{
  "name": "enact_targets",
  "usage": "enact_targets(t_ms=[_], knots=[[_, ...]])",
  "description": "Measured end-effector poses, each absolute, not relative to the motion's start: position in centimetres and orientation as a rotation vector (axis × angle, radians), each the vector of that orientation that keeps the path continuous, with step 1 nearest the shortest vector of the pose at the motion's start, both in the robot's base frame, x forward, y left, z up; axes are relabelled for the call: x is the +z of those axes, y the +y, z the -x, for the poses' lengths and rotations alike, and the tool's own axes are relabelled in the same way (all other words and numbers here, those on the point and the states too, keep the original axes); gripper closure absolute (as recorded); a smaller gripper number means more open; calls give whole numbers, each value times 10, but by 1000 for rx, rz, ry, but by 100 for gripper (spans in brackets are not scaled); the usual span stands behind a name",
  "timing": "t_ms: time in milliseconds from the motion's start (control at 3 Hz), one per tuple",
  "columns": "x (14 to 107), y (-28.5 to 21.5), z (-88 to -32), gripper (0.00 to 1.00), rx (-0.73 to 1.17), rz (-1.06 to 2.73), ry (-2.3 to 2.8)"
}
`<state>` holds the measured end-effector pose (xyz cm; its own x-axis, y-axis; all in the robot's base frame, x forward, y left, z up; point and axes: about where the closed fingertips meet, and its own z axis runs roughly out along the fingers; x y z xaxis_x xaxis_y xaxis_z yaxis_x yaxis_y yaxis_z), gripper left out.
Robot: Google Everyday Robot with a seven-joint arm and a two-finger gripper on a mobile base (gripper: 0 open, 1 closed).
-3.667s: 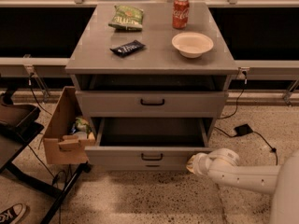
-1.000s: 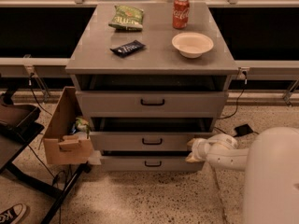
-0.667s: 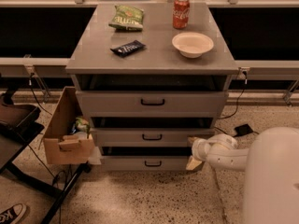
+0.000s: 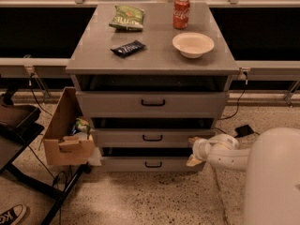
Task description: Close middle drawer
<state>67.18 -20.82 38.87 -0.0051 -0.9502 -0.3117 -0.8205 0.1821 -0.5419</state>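
Observation:
The middle drawer [image 4: 152, 138] is a grey front with a small black centre handle, second of three stacked fronts in the grey cabinet. It stands nearly pushed in, a little proud of the cabinet with a dark gap above it. My gripper [image 4: 193, 150] is at the right end of that front, on the end of my white arm [image 4: 225, 154], which comes in from the lower right. The gripper touches or nearly touches the drawer's right edge.
The top drawer [image 4: 153, 103] stands slightly out; the bottom drawer [image 4: 152, 164] is below. On the cabinet top are a chip bag [image 4: 127, 17], a dark snack bar [image 4: 128, 48], a red soda can [image 4: 181, 13] and a white bowl [image 4: 193, 44]. A cardboard box [image 4: 68, 135] stands at the left.
The middle drawer went from pulled far out to nearly shut. My gripper followed it in toward the cabinet and now sits at the drawer's right end.

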Motion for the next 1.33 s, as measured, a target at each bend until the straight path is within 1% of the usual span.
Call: enact_targets(t_ms=[333,667,1000,1333], knots=[[389,-208,-670,41,-271,1663,1848],[403,-217,-656,64,-317,1714,1868],[447,-227,-608,89,-424,1845,1937],[481,-227,-553,100,-487,1988,2033]])
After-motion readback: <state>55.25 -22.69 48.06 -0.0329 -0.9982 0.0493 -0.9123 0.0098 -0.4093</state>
